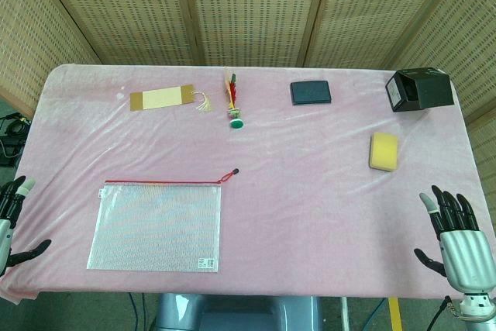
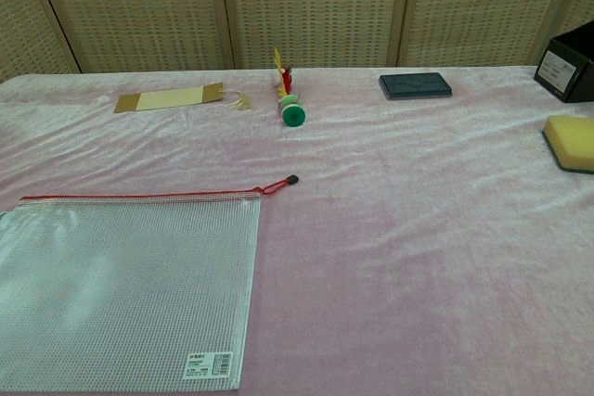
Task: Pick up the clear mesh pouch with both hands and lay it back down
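Mesh pouch (image 1: 157, 225) lies flat on the pink-covered bench (image 1: 310, 191), near its front left, red zipper along the far edge. Left robot hand (image 1: 11, 218) and right robot hand (image 1: 457, 242) flank it at the bench's corners, fingers spread, holding nothing.

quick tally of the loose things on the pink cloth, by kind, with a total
clear mesh pouch: 1
bookmark with tassel: 1
feather shuttlecock: 1
dark flat case: 1
black box: 1
yellow sponge: 1
total: 6
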`<state>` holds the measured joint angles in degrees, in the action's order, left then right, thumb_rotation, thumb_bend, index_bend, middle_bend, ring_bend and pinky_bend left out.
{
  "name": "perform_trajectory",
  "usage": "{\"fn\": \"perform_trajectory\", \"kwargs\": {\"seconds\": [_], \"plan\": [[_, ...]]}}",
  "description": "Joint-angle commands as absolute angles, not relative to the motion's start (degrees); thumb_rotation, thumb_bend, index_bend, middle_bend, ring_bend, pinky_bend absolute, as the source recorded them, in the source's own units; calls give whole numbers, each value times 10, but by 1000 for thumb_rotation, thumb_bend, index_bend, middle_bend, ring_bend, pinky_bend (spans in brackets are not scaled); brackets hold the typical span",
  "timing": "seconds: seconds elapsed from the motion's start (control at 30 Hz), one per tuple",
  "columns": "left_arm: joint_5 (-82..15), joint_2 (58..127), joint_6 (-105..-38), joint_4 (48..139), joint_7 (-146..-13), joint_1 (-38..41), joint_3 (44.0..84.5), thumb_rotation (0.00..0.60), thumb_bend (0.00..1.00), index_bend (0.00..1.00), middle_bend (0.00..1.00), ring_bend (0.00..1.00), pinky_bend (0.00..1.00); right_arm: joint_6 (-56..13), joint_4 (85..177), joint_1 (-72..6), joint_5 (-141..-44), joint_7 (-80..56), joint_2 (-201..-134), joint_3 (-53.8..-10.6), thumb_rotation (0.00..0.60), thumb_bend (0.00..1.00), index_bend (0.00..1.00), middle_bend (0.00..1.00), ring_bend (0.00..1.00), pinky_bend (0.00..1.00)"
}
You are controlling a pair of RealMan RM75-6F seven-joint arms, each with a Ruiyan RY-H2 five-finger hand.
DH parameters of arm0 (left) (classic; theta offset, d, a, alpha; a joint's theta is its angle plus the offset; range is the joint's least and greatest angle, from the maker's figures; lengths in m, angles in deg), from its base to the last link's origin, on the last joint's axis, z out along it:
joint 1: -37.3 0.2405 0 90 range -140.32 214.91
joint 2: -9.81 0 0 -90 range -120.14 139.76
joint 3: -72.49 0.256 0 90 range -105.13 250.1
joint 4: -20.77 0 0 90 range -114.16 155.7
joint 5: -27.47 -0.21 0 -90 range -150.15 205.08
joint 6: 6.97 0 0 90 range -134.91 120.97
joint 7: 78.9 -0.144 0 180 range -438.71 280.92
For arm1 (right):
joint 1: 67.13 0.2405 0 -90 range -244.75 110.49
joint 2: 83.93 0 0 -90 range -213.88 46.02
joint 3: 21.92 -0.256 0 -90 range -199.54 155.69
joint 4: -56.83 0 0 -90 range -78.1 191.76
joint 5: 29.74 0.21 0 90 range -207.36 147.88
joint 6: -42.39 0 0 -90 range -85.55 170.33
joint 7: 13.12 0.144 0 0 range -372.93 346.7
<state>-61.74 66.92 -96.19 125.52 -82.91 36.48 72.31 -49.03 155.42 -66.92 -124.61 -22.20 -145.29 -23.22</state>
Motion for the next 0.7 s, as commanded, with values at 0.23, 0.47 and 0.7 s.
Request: {"fn": "perform_trajectory", "kwargs": {"seconds": [0.23,0.47,0.7], "plan": [[-612,671,-952,1252,-826,361,722,600,0,0,0,0,0,-487,1552,-667,-1238,-221,-1452,-237,600,0,55,0,0,0],[-567,690,-854,1291,-889,283,679,600,0,0,481,383,327,-470,1546,-660,-1214,-220,-1455,-245,600,0,55,0,0,0],[-399,741,-703,1326,-1016,126,574,600,0,167,899,803,896,-467,1538,-655,-1200,-225,-1462,-253,600,0,56,0,0,0]]}}
